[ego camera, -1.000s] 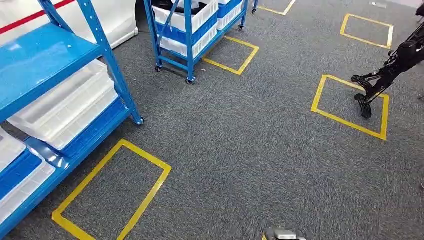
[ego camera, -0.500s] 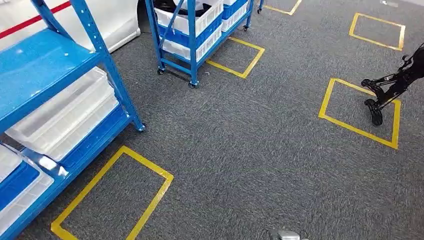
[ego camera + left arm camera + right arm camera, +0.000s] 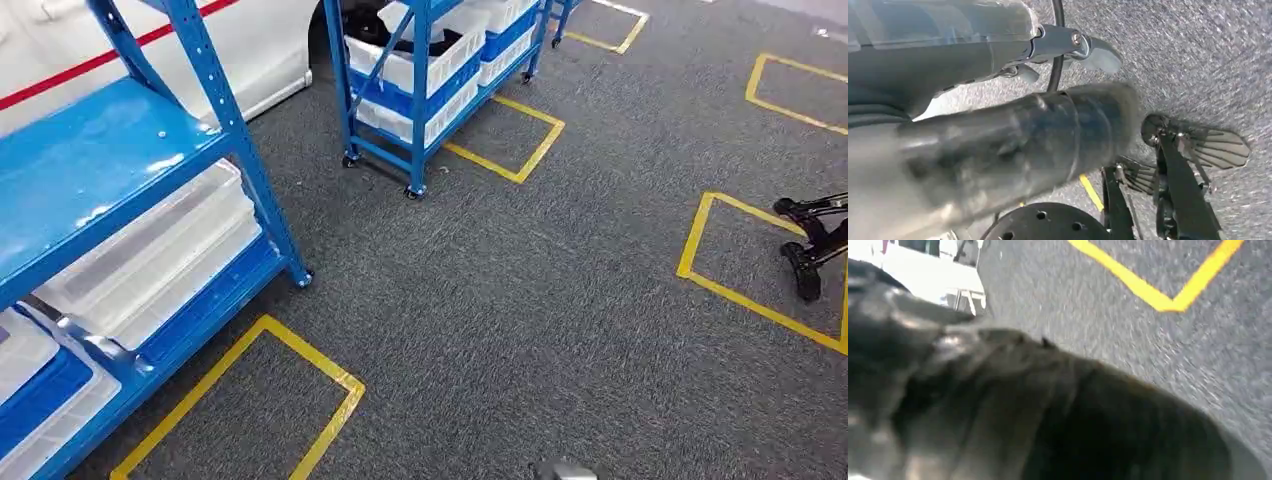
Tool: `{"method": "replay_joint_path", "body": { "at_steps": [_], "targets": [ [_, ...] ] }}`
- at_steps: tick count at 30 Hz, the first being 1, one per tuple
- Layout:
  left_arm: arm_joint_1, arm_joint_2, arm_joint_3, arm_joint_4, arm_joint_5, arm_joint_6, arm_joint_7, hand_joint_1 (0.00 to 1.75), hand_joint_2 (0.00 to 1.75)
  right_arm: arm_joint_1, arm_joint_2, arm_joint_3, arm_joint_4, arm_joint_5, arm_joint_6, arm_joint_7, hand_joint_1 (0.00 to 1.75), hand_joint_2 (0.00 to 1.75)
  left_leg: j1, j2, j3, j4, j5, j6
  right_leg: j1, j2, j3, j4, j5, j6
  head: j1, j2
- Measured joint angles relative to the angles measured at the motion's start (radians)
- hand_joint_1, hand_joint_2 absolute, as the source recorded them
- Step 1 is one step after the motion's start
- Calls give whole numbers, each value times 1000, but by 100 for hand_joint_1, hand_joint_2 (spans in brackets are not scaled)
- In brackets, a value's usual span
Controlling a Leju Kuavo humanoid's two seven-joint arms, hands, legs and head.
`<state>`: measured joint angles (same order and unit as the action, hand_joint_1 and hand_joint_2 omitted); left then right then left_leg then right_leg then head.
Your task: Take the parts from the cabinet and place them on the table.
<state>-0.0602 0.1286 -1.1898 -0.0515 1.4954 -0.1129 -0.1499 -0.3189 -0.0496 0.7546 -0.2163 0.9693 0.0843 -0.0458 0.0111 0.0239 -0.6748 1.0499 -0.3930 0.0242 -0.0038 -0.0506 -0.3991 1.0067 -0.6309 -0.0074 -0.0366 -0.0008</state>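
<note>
1. The head view looks down at grey carpet (image 3: 520, 300) marked with yellow tape rectangles (image 3: 250, 400).
2. A blue shelf rack (image 3: 120, 190) stands at the left; white plastic bins (image 3: 150, 260) sit on its lower level, and more white and blue bins (image 3: 40, 385) lie on the lowest level nearer the camera.
3. A second blue rack on wheels (image 3: 420, 90) stands further back, just beside a tape rectangle (image 3: 510, 135). It holds white and blue bins (image 3: 425, 65), with dark parts (image 3: 375, 25) lying in the upper bin.
4. A pair of black robot legs (image 3: 812, 245) reaches in from the right edge over another tape rectangle.
5. In the left wrist view the left hand (image 3: 998, 160) is a blurred grey mass over the carpet; I cannot tell how its fingers lie or whether it has hold of anything.
6. In the right wrist view the right hand (image 3: 1023, 415) is a dark blur; its state cannot be told either.
</note>
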Motion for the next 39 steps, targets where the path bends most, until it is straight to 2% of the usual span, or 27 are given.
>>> {"method": "replay_joint_path", "body": {
  "at_steps": [1,3,4,5,7,9,10,11,14,15,16,17,19,20,22,23,24,25,26,29,30,31,32,35,36,38,39],
  "targets": [
    [0,0,0,0,0,0,-1,0,0,0,2,0,-1,0,-2,0,0,0,1,-9,8,-5,-6,8,-1,24,-18,45,-22,3,2,0],
    [-1,0,0,0,0,0,-1,0,0,0,2,-2,-1,0,-2,-3,0,0,1,-28,18,-11,-12,16,-5,42,-112,203,-86,10,1,0],
    [-1,0,0,0,0,0,-1,0,0,0,2,-2,0,0,-2,-3,0,0,1,-40,21,-10,-17,15,-7,44,-164,277,-105,13,2,0],
    [-1,0,0,0,0,0,-1,0,0,3,2,-2,0,0,-2,-3,0,0,1,-54,26,-10,-22,14,-10,46,-207,322,-98,15,2,0],
    [0,0,0,0,0,-2,0,0,0,5,1,-4,0,2,-4,-2,0,0,2,-79,43,-10,-33,9,-13,48,-222,267,-10,14,2,0],
    [2,0,0,0,0,-3,0,0,0,3,1,-7,0,3,-5,-2,0,0,6,-100,62,-10,-44,-1,-15,70,-179,104,116,11,2,0],
    [4,0,-1,0,0,-3,1,0,0,4,1,-7,0,3,-6,-2,0,0,7,-108,63,-11,-45,-5,-18,116,-167,70,121,10,3,0],
    [-2,0,-1,0,0,-3,1,0,0,4,1,-8,0,3,-6,-3,0,0,5,-123,59,-7,-45,-12,-13,126,-163,46,122,7,2,0],
    [8,0,-1,0,0,-3,1,0,0,1,1,-8,0,3,-7,-3,0,0,10,-152,55,-25,-32,-35,-7,100,-162,44,124,-5,2,0],
    [8,0,-1,0,0,-3,1,0,0,0,6,-9,0,3,-8,-3,0,0,10,-137,51,-20,-40,-35,-19,89,-154,30,133,-18,0,0],
    [9,0,-1,0,0,-4,1,0,0,-1,6,-9,0,3,-8,-3,0,0,7,-80,44,3,-60,-38,-14,77,-149,23,136,-24,2,0],
    [6,0,-1,0,0,-4,2,0,0,0,5,-9,0,3,-10,-3,0,0,7,-52,19,58,-95,-41,-11,66,-148,22,136,-32,0,0],
    [1,1,-1,0,0,-4,2,0,0,3,4,-9,1,3,-9,-2,0,0,8,-36,-51,210,-164,-47,-3,37,-148,23,133,-37,1,0],
    [1,1,-1,0,0,-4,2,0,0,4,3,-9,2,3,-9,-2,0,0,8,-33,-76,266,-179,-49,-1,23,-148,23,132,-39,0,0],
    [4,1,-1,0,0,-3,2,0,0,4,4,-9,2,3,-9,-3,0,0,8,-30,-54,232,-139,-49,3,0,-146,25,129,-41,0,0],
    [6,1,-1,0,0,-3,2,0,175,3,4,-9,2,3,-9,-3,0,0,8,-24,-14,160,-100,-46,4,-11,-143,26,126,-40,0,0],
    [5,1,-1,0,0,-3,2,0,175,3,5,-9,2,3,-9,-3,0,0,5,-5,35,73,-62,-41,5,-22,-139,27,122,-39,0,0],
    [2,1,-1,0,0,-2,2,0,175,3,5,-9,2,3,-9,-3,0,0,-2,50,74,-6,-54,-30,7,-34,-136,29,117,-35,0,0],
    [0,2,-1,0,0,-1,2,0,175,2,5,-9,2,3,-9,-3,0,0,-16,74,83,-17,-62,-22,15,-45,-137,32,113,-30,0,0],
    [0,3,-2,0,0,5,2,0,175,-1,5,-10,2,3,-8,-3,0,0,-18,32,74,-19,-54,-11,13,-76,-131,29,112,-20,1,0],
    [1,3,-2,0,0,7,3,0,175,-2,6,-10,1,3,-8,-2,0,0,-8,18,80,-32,-48,-2,16,-81,-127,31,106,-11,1,0],
    [2,3,-3,0,0,9,4,0,175,-2,5,-11,1,3,-7,-2,0,0,-5,10,84,-39,-43,1,8,-34,-129,44,94,-3,1,0],
    [1,3,-5,0,0,9,5,0,0,-3,5,-12,1,5,-2,-2,0,0,-2,1,84,-42,-40,6,5,14,-151,89,61,2,2,0],
    [-4,3,-9,0,0,11,6,0,0,5,5,-14,2,13,24,4,0,0,-2,-35,77,-42,-36,12,-8,44,-256,301,-34,11,2,0],
    [-4,3,-10,0,0,12,6,0,0,8,5,-14,2,17,30,5,0,0,-1,-52,76,-39,-36,11,-11,45,-271,329,-30,14,1,0],
    [-1,3,-11,0,0,12,6,0,0,7,5,-14,3,19,31,7,0,0,3,-80,75,-33,-35,7,-18,48,-238,251,40,19,2,0],
    [-1,3,-12,0,0,12,6,0,0,5,5,-15,3,19,29,7,0,0,6,-93,75,-28,-37,1,-23,61,-195,158,93,21,2,0]
  ]
}}
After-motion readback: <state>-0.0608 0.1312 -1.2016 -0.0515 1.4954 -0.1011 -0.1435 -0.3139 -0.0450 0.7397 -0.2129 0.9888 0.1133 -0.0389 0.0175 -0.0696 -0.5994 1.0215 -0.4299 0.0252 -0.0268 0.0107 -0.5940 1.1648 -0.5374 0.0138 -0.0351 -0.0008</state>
